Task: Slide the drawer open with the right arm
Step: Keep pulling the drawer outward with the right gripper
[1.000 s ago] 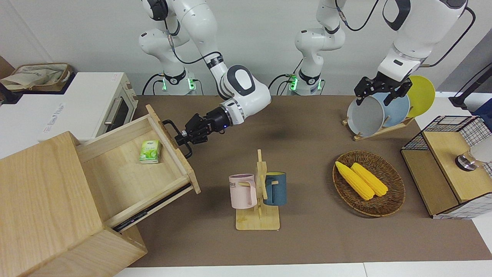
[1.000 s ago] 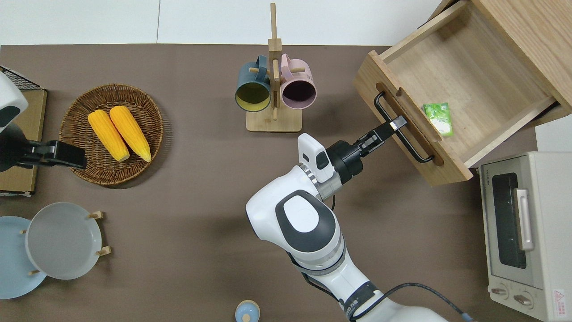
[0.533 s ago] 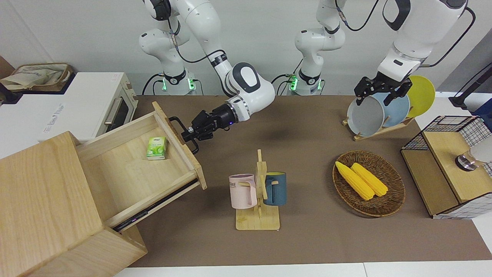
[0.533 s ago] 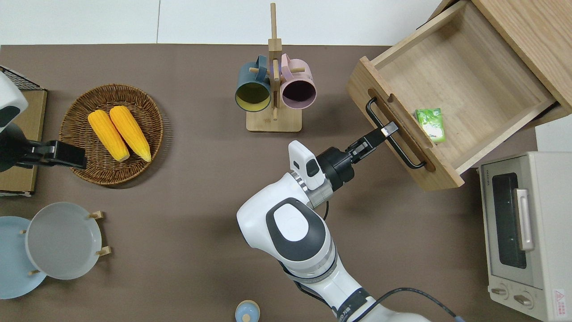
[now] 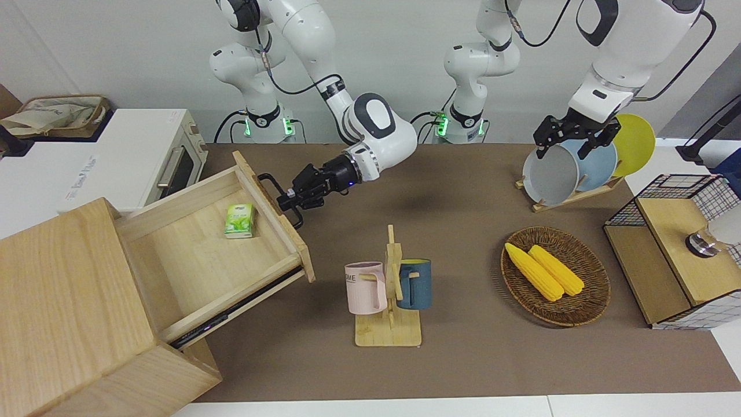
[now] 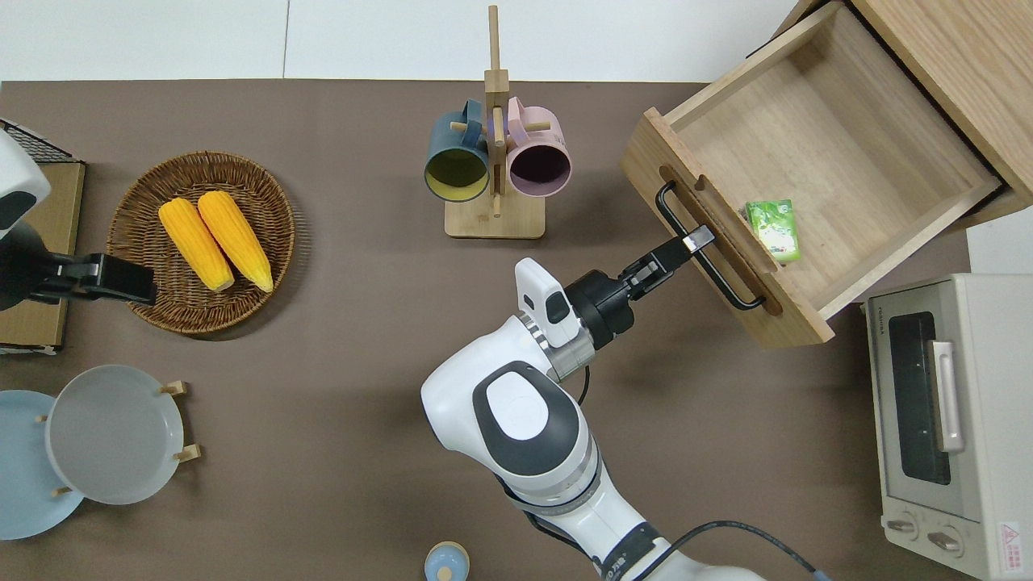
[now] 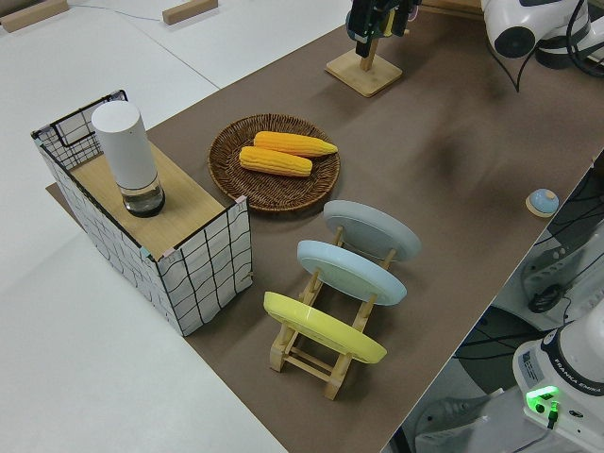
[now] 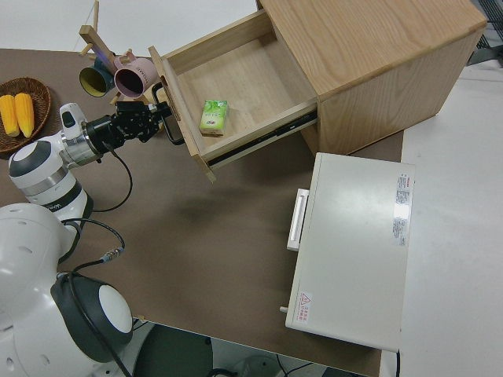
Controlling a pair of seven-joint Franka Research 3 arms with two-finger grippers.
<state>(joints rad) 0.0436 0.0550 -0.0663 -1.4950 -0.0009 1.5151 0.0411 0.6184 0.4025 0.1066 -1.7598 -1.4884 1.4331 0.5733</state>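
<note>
The light-wood drawer (image 5: pixel 202 255) stands pulled well out of the pale cabinet (image 5: pixel 63 307), at an angle toward the table's middle. It also shows in the overhead view (image 6: pixel 823 153) and the right side view (image 8: pixel 236 86). My right gripper (image 5: pixel 286 202) is shut on the drawer's black bar handle (image 6: pixel 726 282), near its middle (image 6: pixel 698 239) (image 8: pixel 153 119). A small green packet (image 5: pixel 239 220) lies in the drawer, just inside its front panel. My left arm is parked, and its gripper (image 5: pixel 570 136) is up in the air.
A wooden mug rack (image 5: pixel 388 289) with a pink and a blue mug stands close to the drawer's front corner. A white toaster oven (image 6: pixel 952 420) stands beside the cabinet, nearer to the robots. A corn basket (image 5: pixel 556 277), plate rack (image 5: pixel 579 168) and wire-mesh box (image 5: pixel 677 249) stand toward the left arm's end.
The drawer has slid farther out of the cabinet toward the table's middle, with my right gripper on its handle. The green packet rode along. The left arm has not moved.
</note>
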